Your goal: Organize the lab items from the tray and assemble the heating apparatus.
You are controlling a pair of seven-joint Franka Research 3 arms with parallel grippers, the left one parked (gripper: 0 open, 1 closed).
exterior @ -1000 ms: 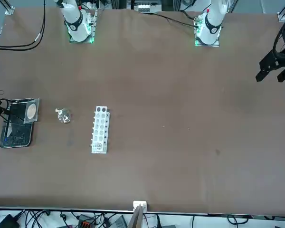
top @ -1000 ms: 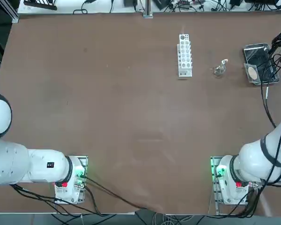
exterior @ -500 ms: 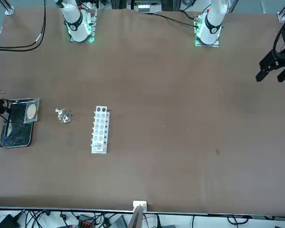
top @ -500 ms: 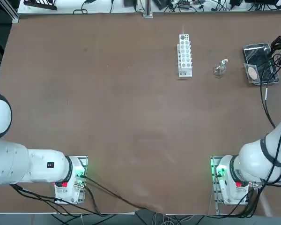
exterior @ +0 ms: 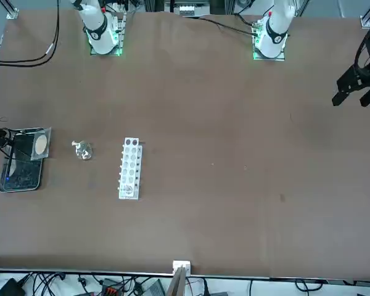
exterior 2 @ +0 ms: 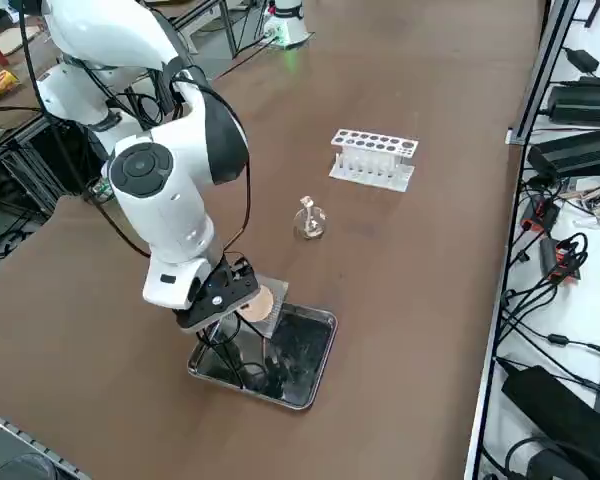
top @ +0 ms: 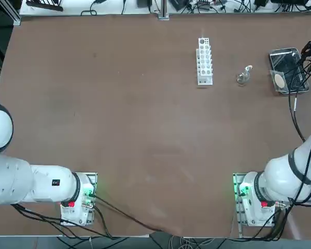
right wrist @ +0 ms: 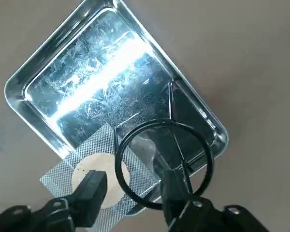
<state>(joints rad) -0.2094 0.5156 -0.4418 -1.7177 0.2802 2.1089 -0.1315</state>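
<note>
The right gripper point(right wrist: 130, 193) is closing: its fingers point(right wrist: 93, 186), apart but narrowing, are straddling the ring of the wire stand point(right wrist: 163, 162), not yet clamped. The stand is sitting in the tray point(right wrist: 34, 77) beside the mesh square point(right wrist: 94, 159), so a lift seems imminent.

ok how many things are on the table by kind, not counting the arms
metal tray: 1
mesh square with tan centre: 1
dark wire tripod stand: 1
small glass flask: 1
white holed rack: 1
total: 5
The right gripper is over the tray's edge, one finger either side of the stand's ring.
</note>
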